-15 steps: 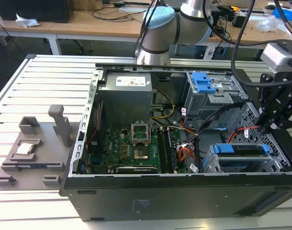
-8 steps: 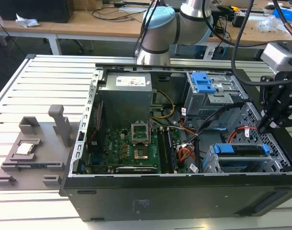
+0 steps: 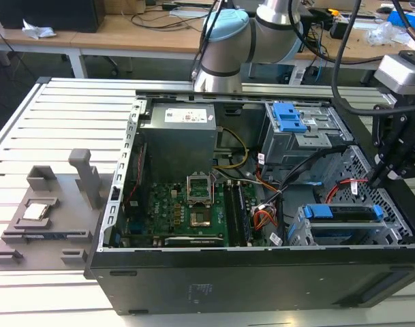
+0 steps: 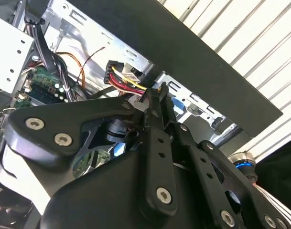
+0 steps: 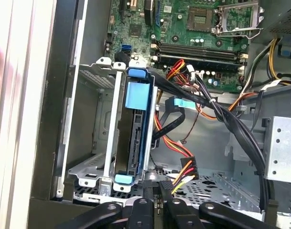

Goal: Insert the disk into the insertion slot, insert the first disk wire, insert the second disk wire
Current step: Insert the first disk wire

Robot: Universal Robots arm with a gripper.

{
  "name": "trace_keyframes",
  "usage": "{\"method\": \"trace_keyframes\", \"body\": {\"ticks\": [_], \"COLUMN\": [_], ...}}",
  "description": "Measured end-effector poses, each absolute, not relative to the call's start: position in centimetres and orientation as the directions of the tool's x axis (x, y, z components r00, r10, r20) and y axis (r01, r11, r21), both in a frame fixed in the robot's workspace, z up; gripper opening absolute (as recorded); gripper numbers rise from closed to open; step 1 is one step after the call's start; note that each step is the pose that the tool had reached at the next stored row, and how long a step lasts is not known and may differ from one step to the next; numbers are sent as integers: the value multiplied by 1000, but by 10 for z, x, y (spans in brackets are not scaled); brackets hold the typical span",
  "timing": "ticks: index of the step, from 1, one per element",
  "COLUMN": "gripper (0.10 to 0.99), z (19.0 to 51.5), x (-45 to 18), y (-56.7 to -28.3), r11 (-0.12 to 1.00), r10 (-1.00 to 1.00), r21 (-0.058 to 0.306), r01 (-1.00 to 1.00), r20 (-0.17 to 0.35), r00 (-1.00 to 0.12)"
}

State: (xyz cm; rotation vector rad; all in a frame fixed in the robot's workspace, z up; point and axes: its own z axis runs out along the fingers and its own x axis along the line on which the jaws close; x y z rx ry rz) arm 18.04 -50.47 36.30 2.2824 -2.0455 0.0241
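exterior view: open computer case (image 3: 227, 286) flat on a slatted worktop (image 3: 57, 122), motherboard (image 3: 193, 204) facing up. at the exterior view's right end of the case, the disk (image 3: 343, 212) in its blue caddy, seated in the insertion slot (image 3: 299, 235) of the perforated cage. just above that cage, the gripper (image 3: 379, 180), dipping inside the case edge; cannot tell the state of the fingers from here. further back in the case, a grey metal box with a blue latch (image 3: 287, 116). behind the case, the base of the arm (image 3: 241, 41). on the worktop at the exterior view's left, a grey fixture (image 3: 50, 211), well apart from the case.

second wrist view: fingers (image 4: 157, 133) pressed close together, clenched on the disk wire (image 4: 128, 81), a red, yellow and black bundle with a black connector (image 4: 109, 71) at its end.

first wrist view: disk (image 5: 134, 143) lodged in the insertion slot (image 5: 117, 138), blue caddy tabs at both ends. beside it, a black cable with a blue plug (image 5: 178, 102). red, yellow and black disk wire (image 5: 183, 169) running down into the fingertips, near the disk's edge but apart from it.
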Motion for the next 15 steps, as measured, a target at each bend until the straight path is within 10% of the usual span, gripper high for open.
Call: {"method": "trace_keyframes", "body": {"ticks": [15], "gripper": [173], "z": [350], "x": [156], "y": [-523], "r11": [22], "r10": [-998], "r21": [46], "r01": [-999], "r20": [59], "r00": [-19]}}
